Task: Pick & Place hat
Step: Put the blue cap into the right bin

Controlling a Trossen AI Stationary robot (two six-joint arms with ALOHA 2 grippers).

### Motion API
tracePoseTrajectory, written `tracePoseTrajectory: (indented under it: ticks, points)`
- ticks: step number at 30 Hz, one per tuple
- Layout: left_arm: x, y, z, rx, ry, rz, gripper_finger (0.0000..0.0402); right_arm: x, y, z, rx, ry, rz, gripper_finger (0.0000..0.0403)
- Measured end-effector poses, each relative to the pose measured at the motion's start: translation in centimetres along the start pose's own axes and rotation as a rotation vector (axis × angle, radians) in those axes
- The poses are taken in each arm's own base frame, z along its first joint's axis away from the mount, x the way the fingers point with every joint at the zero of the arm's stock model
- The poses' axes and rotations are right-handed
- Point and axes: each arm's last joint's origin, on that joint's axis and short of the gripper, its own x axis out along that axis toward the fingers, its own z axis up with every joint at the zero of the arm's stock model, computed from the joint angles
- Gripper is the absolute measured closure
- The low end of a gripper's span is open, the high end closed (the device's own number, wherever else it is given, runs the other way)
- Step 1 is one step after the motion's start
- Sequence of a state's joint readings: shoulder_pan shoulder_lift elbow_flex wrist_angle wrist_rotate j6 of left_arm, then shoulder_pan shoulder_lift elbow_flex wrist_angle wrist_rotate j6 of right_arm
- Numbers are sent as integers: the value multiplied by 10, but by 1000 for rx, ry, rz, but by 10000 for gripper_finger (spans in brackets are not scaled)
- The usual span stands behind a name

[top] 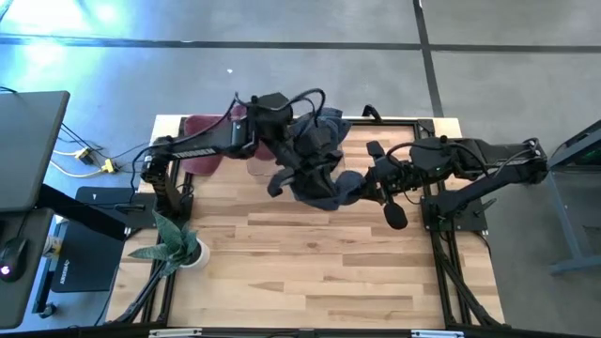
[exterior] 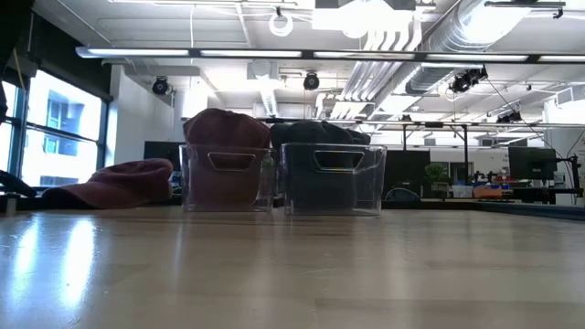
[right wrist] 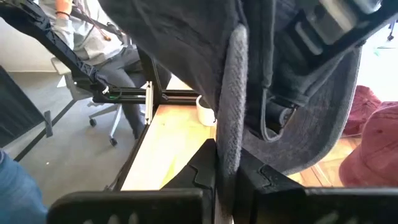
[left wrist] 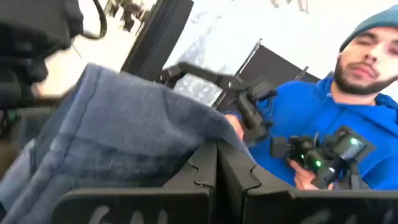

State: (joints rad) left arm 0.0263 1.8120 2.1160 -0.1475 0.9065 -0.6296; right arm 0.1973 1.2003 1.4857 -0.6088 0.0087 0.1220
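Note:
A dark navy cap (top: 317, 178) hangs in the air between both arms over the far middle of the table. My left gripper (top: 305, 150) comes from the left and is shut on the cap's cloth, which shows as blue-grey fabric (left wrist: 124, 137) in the left wrist view. My right gripper (top: 362, 183) comes from the right and is shut on the cap's stiff brim (right wrist: 227, 93). The low view shows neither the cap nor a gripper, so both are above its field. My left gripper (left wrist: 217, 158) pinches a fold of the cap's soft cloth (left wrist: 208, 134) between its two fingers. The cloth drapes away from the fingers, and the cap is lifted clear of the table. My right gripper (right wrist: 225, 163) pinches the edge of the cap's brim (right wrist: 229, 134) between its two fingers, with the brim standing edge-on in the gap. The crown (right wrist: 186, 43) hangs beyond the fingers, clear of the table.
Two clear bins stand at the far side: one with red caps (exterior: 227, 174), one with dark caps (exterior: 334, 174). A red cap (exterior: 119, 183) lies on the table beside them at far left (top: 202, 141). A potted plant (top: 178, 246) stands near the left edge. A person in blue (left wrist: 323, 118) is at the near side of the table.

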Motion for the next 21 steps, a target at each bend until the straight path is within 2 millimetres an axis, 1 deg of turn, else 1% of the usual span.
tracePoseTrajectory:
  ticks: [3,7,10,13,17,19,21]
  points:
    - [-8,3,5,11,-19,16,401,0,0,0,0,-1,-3,396]
    - [-27,11,9,-62,10,57,401,0,2,-1,5,6,-14,392]
    - [-43,7,15,-84,18,67,401,0,4,-1,1,3,-40,386]
    - [-61,2,23,-122,40,95,401,0,4,-3,-1,14,-56,390]
    - [-82,-8,34,-77,31,149,401,2,3,-4,-11,27,-74,397]
    - [-90,-7,33,-93,44,202,401,2,3,-4,-18,26,-75,394]
    - [-94,-3,27,-112,74,277,401,2,3,-4,-20,26,-81,387]
